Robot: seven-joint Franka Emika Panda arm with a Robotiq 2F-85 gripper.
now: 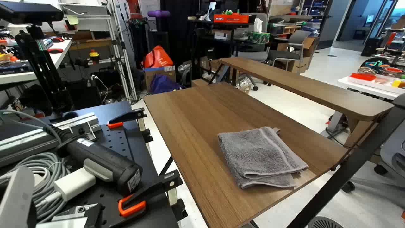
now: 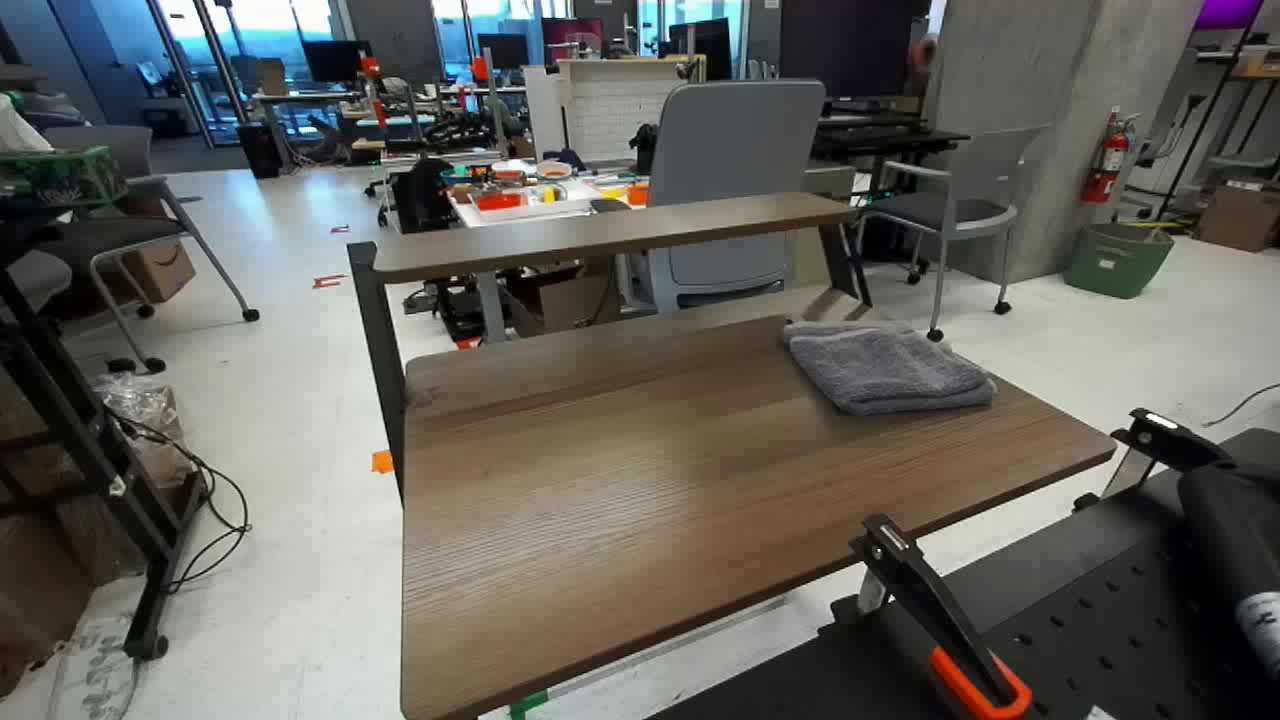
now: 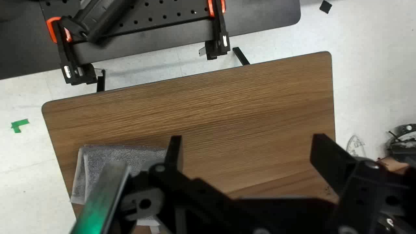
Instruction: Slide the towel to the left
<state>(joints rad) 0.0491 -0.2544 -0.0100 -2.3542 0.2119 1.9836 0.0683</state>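
While above tabletop (image 3: 234, 107), end effector (image 3: 247, 139) wide-jawed.

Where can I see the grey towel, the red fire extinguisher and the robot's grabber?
Grey towel (image 1: 261, 153), in an exterior view: the middle of its top face.
Red fire extinguisher (image 2: 1104, 174), in an exterior view: its cylindrical body.
Gripper (image 3: 247, 139), the grabber, in the wrist view: midway between its spread fingertips.

At eleven o'clock in an exterior view, windows (image 2: 455, 14) glow bluish; a gray chair (image 2: 738, 150) stands at one, a concrete pillar (image 2: 1035, 130) at two, a green bin (image 2: 1118, 260) just beside it. Pale floor (image 2: 290, 385) spreads at nine.
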